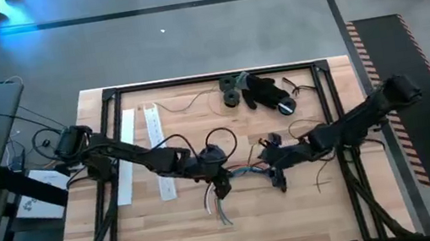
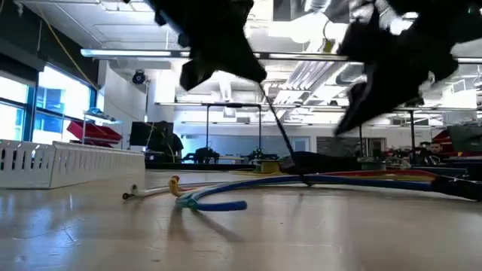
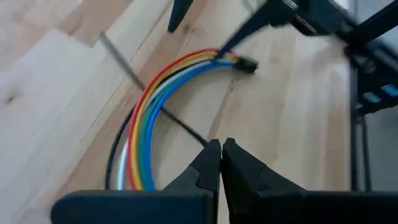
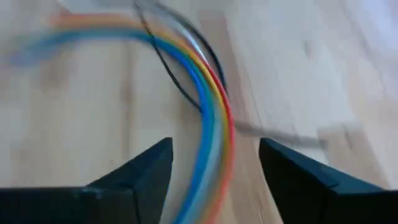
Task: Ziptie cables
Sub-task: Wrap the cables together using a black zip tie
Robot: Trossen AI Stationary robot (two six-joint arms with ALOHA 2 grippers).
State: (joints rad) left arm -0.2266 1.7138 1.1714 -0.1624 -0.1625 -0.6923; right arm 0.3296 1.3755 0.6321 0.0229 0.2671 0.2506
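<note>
The cables (image 1: 244, 170), a curved bundle of red, orange, yellow, blue, white and black wires (image 3: 146, 118), lie on the wooden table between my two grippers. A thin black ziptie (image 3: 177, 121) crosses the bundle. My left gripper (image 1: 222, 189) is at the bundle's left, its fingers shut (image 3: 221, 152) on the ziptie. My right gripper (image 1: 280, 181) hovers open at the bundle's right. In the right wrist view the cables (image 4: 211, 118) run between its spread fingers (image 4: 214, 146) without plainly touching them. My left gripper pinches the ziptie's near end (image 3: 201, 139) between its two fingertips. From the hold the strip slants down to the cables (image 2: 305, 179), where it crosses them. Its far part (image 3: 115, 50) lies on the table beyond the bundle.
Two white perforated strips (image 1: 130, 154) (image 1: 158, 150) lie at the left. A black lumpy heap (image 1: 257, 88) and loose thin wires (image 1: 317, 175) are at the back and right. A black frame (image 1: 209, 78) borders the tabletop. The cables' free ends (image 1: 222, 212) point toward the near edge.
</note>
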